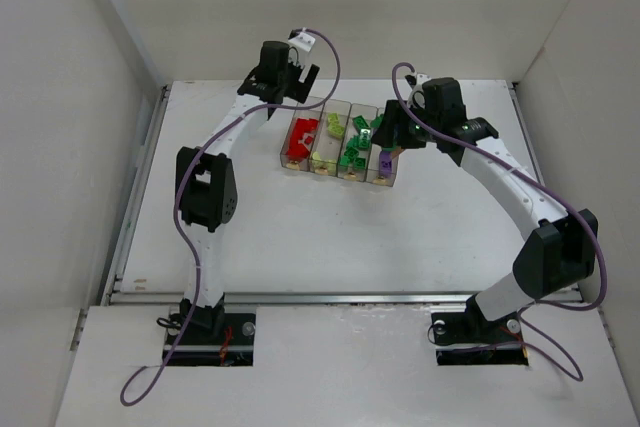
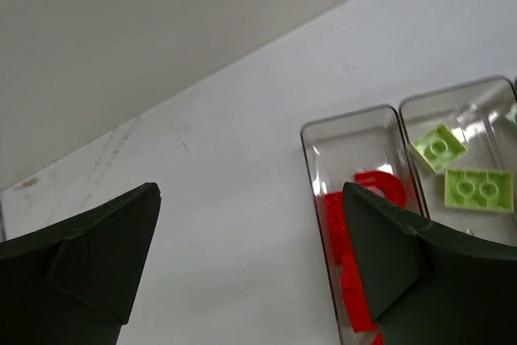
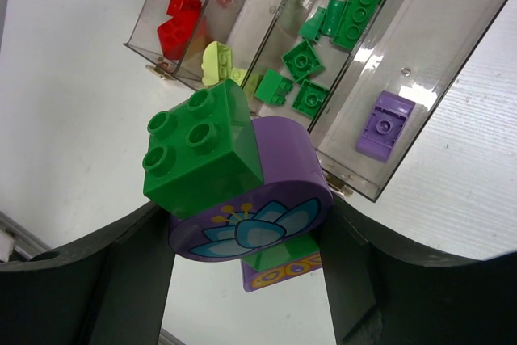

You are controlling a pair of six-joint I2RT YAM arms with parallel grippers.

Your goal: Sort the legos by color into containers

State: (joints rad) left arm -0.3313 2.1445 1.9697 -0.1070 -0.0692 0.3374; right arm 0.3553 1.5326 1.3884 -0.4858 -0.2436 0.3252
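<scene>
Four clear containers stand joined in a row at mid-table. From left they hold red legos, lime legos, green legos and one purple brick. My right gripper is shut on a clump, a green brick stacked on a round purple flower piece. It holds the clump above the near end of the bins. My left gripper is open and empty, over the table beside the red bin; its right finger overlaps the red legos.
White walls close in the table at the back and both sides. A metal rail runs along the near edge. Lime bricks lie in the second bin. Small yellowish tabs sit at the bins' near ends.
</scene>
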